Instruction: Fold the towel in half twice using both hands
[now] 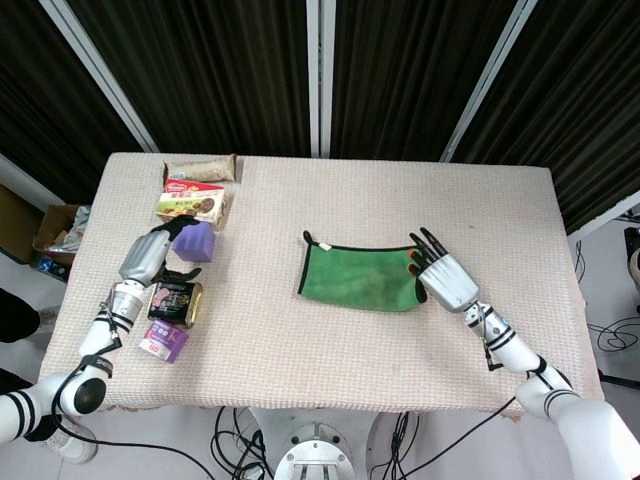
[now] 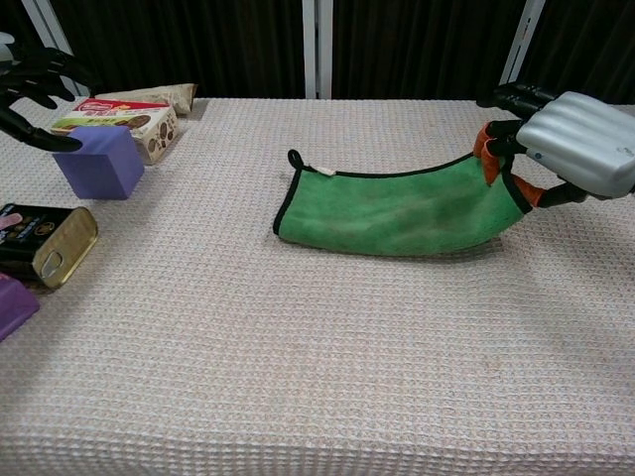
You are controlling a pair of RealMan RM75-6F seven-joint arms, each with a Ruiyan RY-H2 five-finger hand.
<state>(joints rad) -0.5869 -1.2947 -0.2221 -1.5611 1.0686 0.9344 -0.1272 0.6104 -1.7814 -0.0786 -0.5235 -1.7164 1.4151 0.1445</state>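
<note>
A green towel (image 1: 358, 279) (image 2: 397, 210) with a black hem lies mid-table as a long folded strip, a small hanging loop at its left end. My right hand (image 1: 448, 281) (image 2: 577, 147) pinches the strip's right end and holds it raised off the cloth-covered table (image 1: 330, 370), so the towel curves upward toward it. My left hand (image 1: 146, 257) (image 2: 36, 83) is far off at the left edge, fingers apart and holding nothing, hovering by a purple block (image 1: 197, 241) (image 2: 99, 161), well away from the towel.
Beside the left hand stand a flat tin (image 1: 177, 302) (image 2: 50, 244), a small purple packet (image 1: 163, 342), a snack box (image 1: 190, 204) (image 2: 124, 120) and a wrapped bar (image 1: 200, 168) at the back left.
</note>
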